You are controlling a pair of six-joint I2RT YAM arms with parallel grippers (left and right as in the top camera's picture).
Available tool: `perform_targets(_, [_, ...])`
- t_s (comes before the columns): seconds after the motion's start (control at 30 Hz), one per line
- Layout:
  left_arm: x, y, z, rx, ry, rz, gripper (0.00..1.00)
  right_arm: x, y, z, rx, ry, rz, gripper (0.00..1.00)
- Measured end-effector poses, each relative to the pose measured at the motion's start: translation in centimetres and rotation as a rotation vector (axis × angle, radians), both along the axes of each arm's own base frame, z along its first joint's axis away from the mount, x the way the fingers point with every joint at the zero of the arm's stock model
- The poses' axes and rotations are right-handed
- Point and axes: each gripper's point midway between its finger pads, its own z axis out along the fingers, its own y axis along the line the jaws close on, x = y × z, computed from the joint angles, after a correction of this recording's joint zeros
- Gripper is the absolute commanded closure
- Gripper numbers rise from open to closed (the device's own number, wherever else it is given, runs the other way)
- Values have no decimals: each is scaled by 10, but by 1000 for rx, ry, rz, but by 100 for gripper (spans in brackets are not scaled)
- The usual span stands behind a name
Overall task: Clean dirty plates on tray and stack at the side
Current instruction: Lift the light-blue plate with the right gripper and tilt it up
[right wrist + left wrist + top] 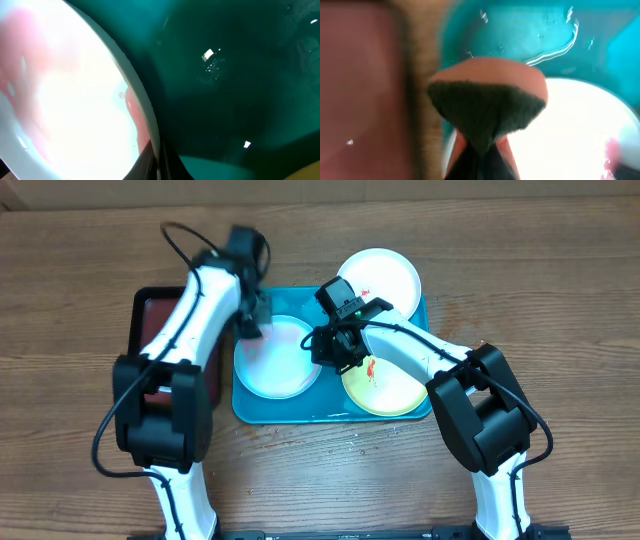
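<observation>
The turquoise tray holds three plates: a light blue plate at the left, a white plate at the back right, a yellow-green plate with red smears at the front right. My left gripper is shut on a sponge with an orange body and a dark green scouring face, at the blue plate's back left rim. My right gripper is shut on the right rim of the light blue plate. The plate looks washed out white with pink smears in both wrist views.
A smaller black tray with a dark red inside lies left of the turquoise tray, under my left arm. The wooden table runs to the right and front of the trays.
</observation>
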Motion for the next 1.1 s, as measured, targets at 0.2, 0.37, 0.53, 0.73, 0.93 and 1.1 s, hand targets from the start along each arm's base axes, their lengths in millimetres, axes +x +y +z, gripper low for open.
perform_targets(0.2, [14,7,102,-3,-92,25,96,-1,0,0,-1,5,0,96])
perform_targets(0.37, [7,8,151,-13,-138,26,96,-7,-4,3,-30,32,14,96])
perform_targets(0.53, [0,9,166,-14,-143,26,96,-6,-13,20,-135,5,21,96])
perform_targets(0.73, [-2,10,165,-11,-134,27,96,-3,-24,58,-268,-89,34,96])
perform_targets(0.93, [7,18,154,-13,-140,47,96,5,-38,114,-401,-267,-3,96])
perform_targets(1.1, [6,27,133,-10,-94,70,96,8,-56,151,-535,-422,-49,96])
